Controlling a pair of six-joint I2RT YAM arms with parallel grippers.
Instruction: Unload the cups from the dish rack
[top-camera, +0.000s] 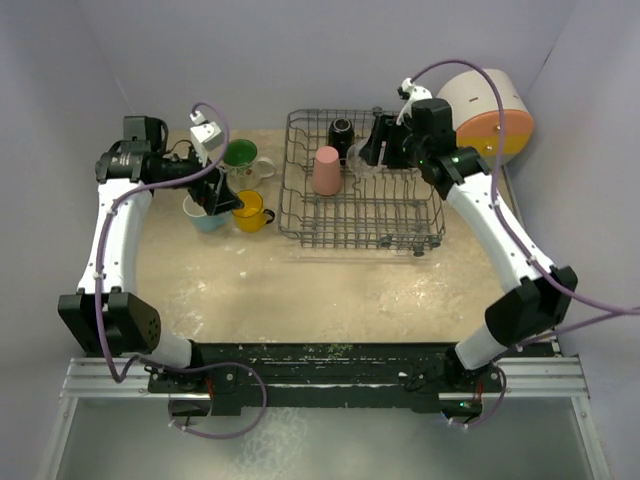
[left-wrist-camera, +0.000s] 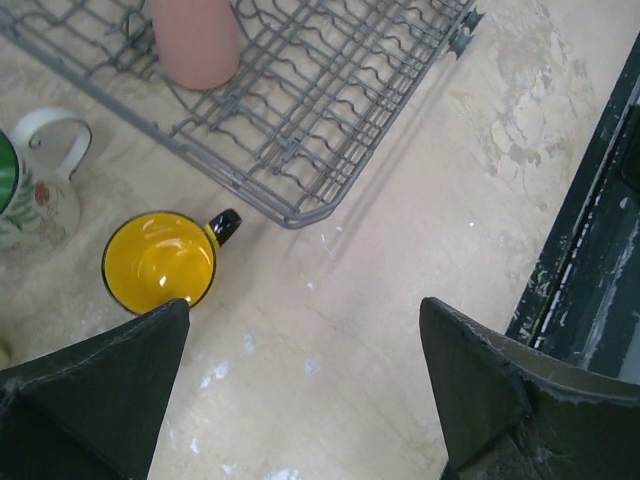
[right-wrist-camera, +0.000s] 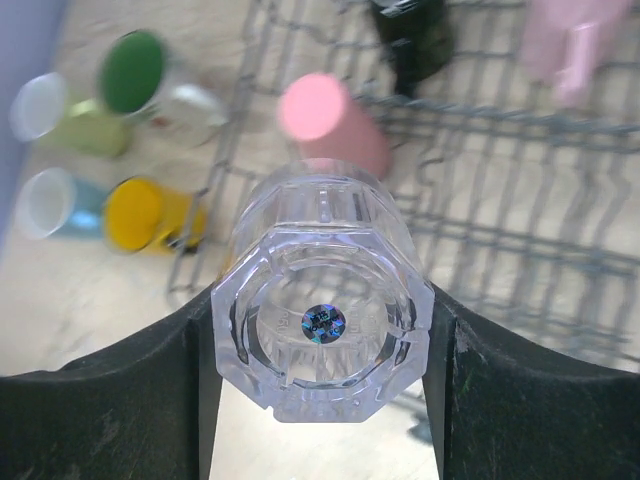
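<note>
Grey wire dish rack (top-camera: 360, 195) stands far on the table (top-camera: 330, 290), with bare room along its near edge. Inside it stand a salmon tumbler (top-camera: 326, 170) and a black mug (top-camera: 341, 132). Right gripper (right-wrist-camera: 322, 320) clamps a clear glass (right-wrist-camera: 320, 250) above the rack. Left gripper (left-wrist-camera: 303, 320) hangs with its jaws apart near the yellow mug (left-wrist-camera: 160, 262), left of the rack.

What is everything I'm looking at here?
dish rack: one, grey wire, centre of view
salmon tumbler: one, upside down in rack
black mug: one, rack's far side
pink mug: one, blurred, in rack
clear glass: one, in right gripper
green-inside white mug: one, left of rack
yellow mug: one, left of rack
light blue cup: one, beside yellow mug
pale yellow-green cup: one, beside green-inside mug
round box: one, cream-orange-yellow, far right
left gripper: black, open, near yellow mug
right gripper: black, shut on glass
</note>
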